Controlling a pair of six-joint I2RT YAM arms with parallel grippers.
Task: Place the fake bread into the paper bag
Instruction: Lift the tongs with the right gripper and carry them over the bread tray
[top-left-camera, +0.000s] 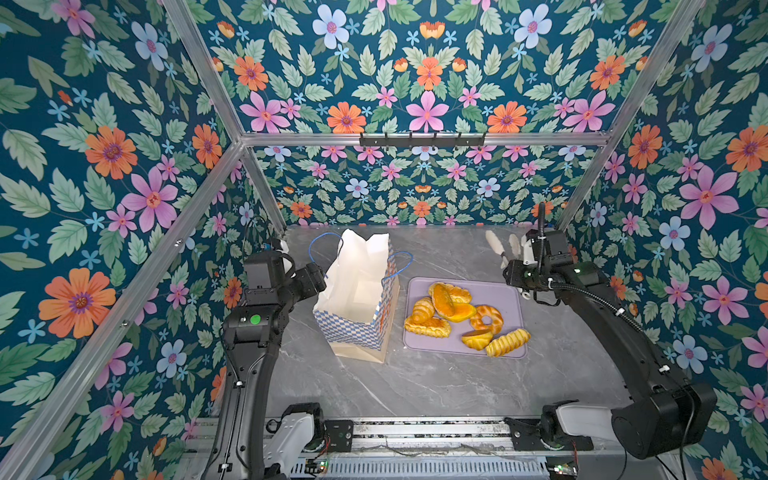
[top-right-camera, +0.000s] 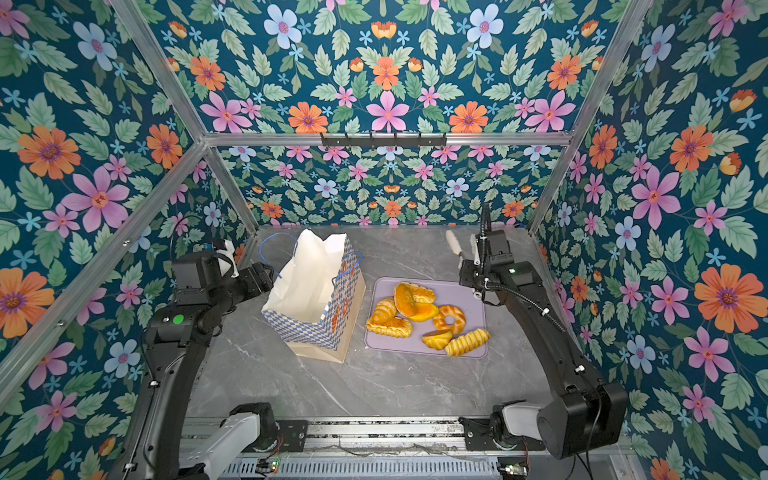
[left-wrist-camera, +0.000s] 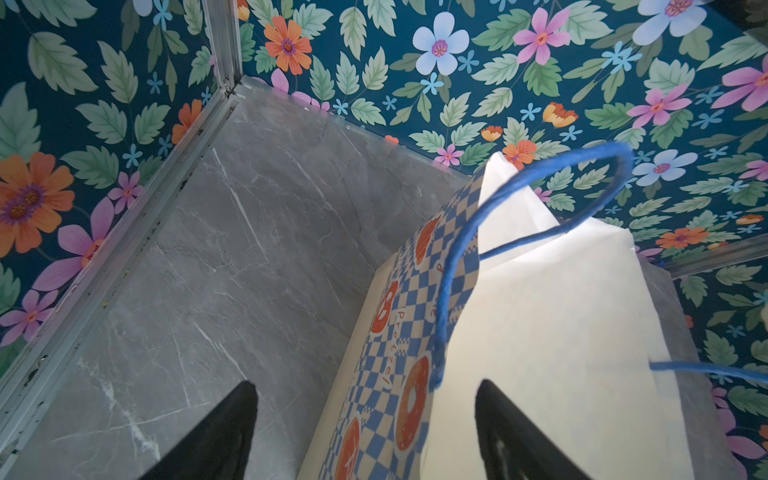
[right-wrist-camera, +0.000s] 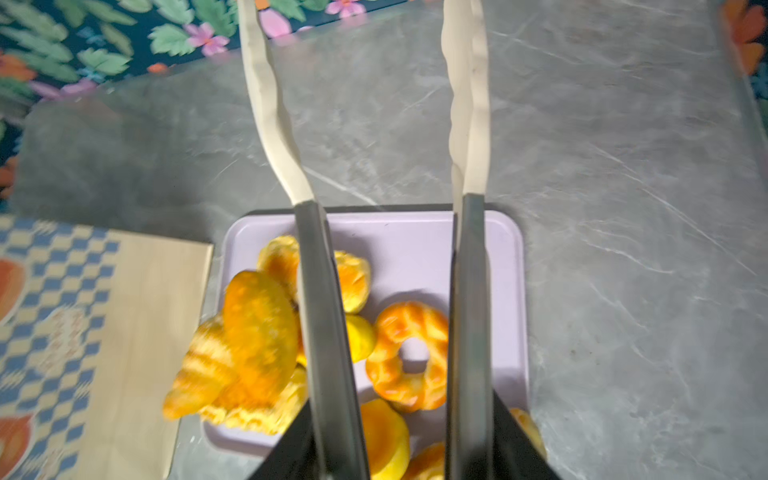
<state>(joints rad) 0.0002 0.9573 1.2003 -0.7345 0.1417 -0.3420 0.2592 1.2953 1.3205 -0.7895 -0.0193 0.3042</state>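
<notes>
The fake bread lies piled on the lilac tray, right of the standing paper bag. The right gripper's jaws clamp tongs, tips spread and empty; glossy bread may slip from them. The left gripper's jaws gape wide beside the bag, gripping nothing: a nudge could topple it.

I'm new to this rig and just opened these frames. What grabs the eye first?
The loud floral wallpaper on the walls. On the grey table, a heap of glossy golden fake bread sits on a lilac tray, beside the open, upright paper bag. The right gripper holds empty cream-tipped tongs beyond the tray.
</notes>
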